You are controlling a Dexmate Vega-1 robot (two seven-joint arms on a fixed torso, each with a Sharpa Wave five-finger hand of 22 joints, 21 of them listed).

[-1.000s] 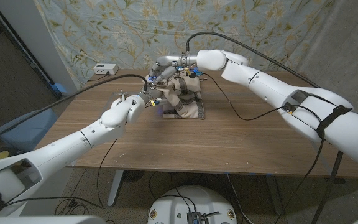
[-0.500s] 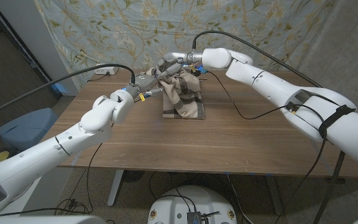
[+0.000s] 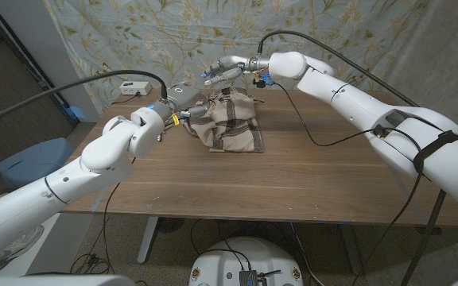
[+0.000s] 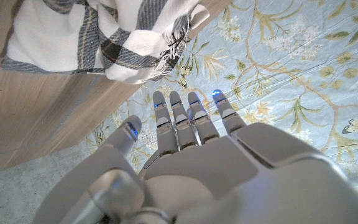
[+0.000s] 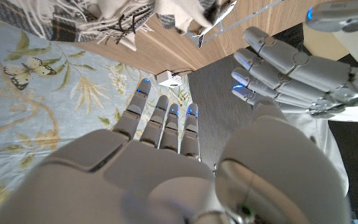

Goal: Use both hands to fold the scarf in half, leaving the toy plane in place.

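Lying bunched and folded on the wooden table (image 3: 293,183), the plaid scarf (image 3: 229,123) sits toward the far edge, near the floral curtain (image 3: 213,32). The left hand (image 3: 183,97) hovers just beside the scarf's left end, its fingers (image 4: 179,118) straight and apart, grasping nothing. The right hand (image 3: 227,70) hangs above the scarf's far side, its fingers (image 5: 160,121) likewise spread and released. A small white toy plane (image 5: 216,22) lies just beside the scarf's fringed edge. A white box (image 3: 135,87) rests on the table well to the left of the scarf.
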